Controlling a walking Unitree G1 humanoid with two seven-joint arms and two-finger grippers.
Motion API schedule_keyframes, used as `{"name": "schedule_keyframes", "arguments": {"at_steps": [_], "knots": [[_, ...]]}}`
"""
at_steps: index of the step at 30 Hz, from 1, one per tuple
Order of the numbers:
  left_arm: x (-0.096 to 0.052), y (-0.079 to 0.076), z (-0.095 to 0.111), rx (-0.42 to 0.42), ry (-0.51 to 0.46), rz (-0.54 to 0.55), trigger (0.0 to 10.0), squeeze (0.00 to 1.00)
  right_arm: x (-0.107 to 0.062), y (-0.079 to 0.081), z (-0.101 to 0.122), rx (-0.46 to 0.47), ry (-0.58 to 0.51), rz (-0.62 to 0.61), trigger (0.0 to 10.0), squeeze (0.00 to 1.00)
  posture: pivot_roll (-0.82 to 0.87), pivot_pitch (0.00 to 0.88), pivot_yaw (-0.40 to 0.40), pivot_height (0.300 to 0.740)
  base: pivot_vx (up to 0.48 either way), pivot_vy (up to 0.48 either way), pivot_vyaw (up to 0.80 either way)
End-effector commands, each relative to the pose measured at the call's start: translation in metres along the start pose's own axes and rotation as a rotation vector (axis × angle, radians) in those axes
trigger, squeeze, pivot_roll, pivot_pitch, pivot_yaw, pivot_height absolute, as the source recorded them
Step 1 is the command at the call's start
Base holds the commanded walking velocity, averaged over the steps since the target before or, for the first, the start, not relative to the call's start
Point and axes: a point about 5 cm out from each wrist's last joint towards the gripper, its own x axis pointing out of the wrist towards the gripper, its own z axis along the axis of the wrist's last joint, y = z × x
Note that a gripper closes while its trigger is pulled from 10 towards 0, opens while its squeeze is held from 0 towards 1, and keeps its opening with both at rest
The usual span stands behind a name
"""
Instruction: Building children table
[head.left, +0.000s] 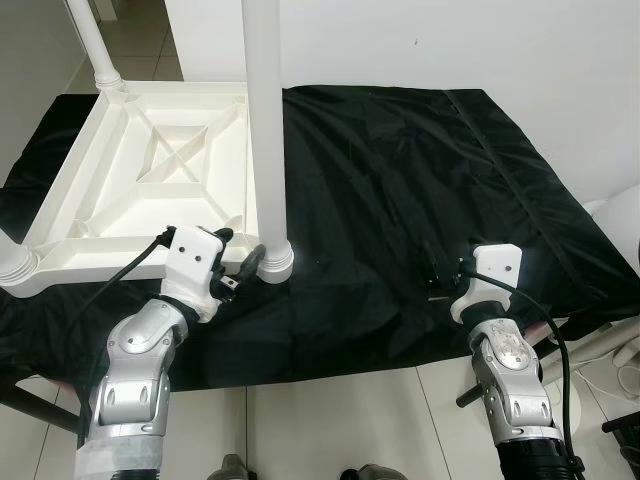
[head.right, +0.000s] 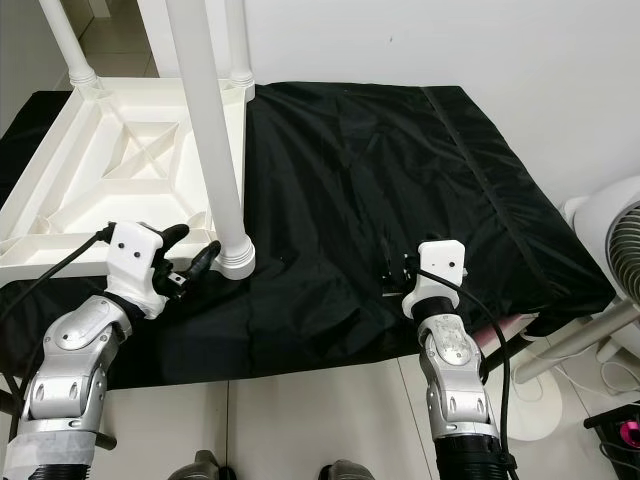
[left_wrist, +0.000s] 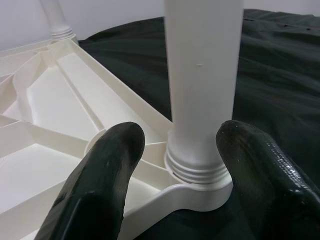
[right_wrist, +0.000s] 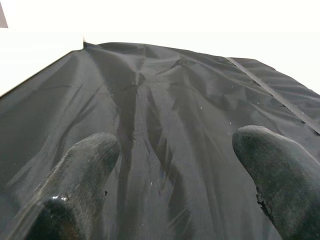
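Observation:
A white plastic children's table (head.left: 110, 200) lies upside down on the left half of a black cloth (head.left: 400, 170). A white leg (head.left: 268, 150) stands upright in the table's near right corner socket (head.left: 277, 265). Two more legs rise at the back left (head.left: 95, 40) and back right (head.right: 240, 40). My left gripper (head.left: 245, 262) is open at the foot of the near leg. In the left wrist view its fingers (left_wrist: 100, 175) flank the leg's ribbed base (left_wrist: 197, 170) with a gap on the left side only. My right gripper (head.left: 440, 270) is open and holds nothing, low over bare cloth (right_wrist: 165, 115).
The cloth covers a low platform whose front edge (head.left: 330, 370) runs just ahead of my arms, with tiled floor below. A white fan (head.right: 615, 240) stands at the right. A white wall (head.left: 450, 40) backs the platform.

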Motion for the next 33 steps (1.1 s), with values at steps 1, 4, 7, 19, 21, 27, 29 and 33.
{"name": "schedule_keyframes", "arguments": {"at_steps": [1,4,7,19,21,27,29,33], "knots": [[0.002,-0.002,-0.001,0.015,0.02,-0.015,10.0,0.0,0.0,0.0,-0.001,-0.011,0.001,0.007,10.0,0.0,-0.08,0.044,-0.009,0.74,0.0,0.0,0.0],[0.006,-0.002,-0.016,0.094,0.158,-0.04,10.0,0.0,-0.001,0.0,-0.002,-0.014,0.002,0.008,10.0,0.0,-0.08,0.046,-0.006,0.74,0.0,0.0,0.0],[0.007,-0.002,-0.022,0.112,0.211,-0.05,10.0,0.0,-0.001,0.0,-0.002,-0.015,0.002,0.008,10.0,0.0,-0.08,0.046,-0.006,0.74,0.0,0.0,0.0],[0.016,0.001,-0.016,0.097,0.212,-0.089,10.0,0.0,-0.003,-0.003,-0.002,-0.026,0.003,-0.012,10.0,0.0,-0.1,0.057,0.016,0.74,0.0,0.0,0.0],[0.019,0.002,-0.015,0.088,0.215,-0.076,10.0,0.0,-0.003,-0.003,-0.001,-0.026,0.003,-0.014,10.0,0.0,-0.1,0.057,0.017,0.74,0.0,0.0,0.0],[0.03,-0.009,0.002,-0.039,0.121,-0.117,10.0,0.0,-0.001,-0.004,-0.001,-0.03,0.002,-0.014,10.0,0.0,-0.1,0.058,0.013,0.74,0.0,0.0,0.0],[0.031,-0.011,0.006,-0.072,0.102,-0.129,10.0,0.0,-0.001,-0.004,-0.001,-0.03,0.002,-0.013,10.0,0.0,-0.11,0.06,0.013,0.74,0.0,0.0,0.0],[0.031,-0.014,0.014,-0.138,0.055,-0.167,10.0,0.0,0.0,-0.004,0.0,-0.033,0.002,-0.011,10.0,0.0,-0.1,0.059,0.012,0.74,0.0,0.0,0.0]]}}
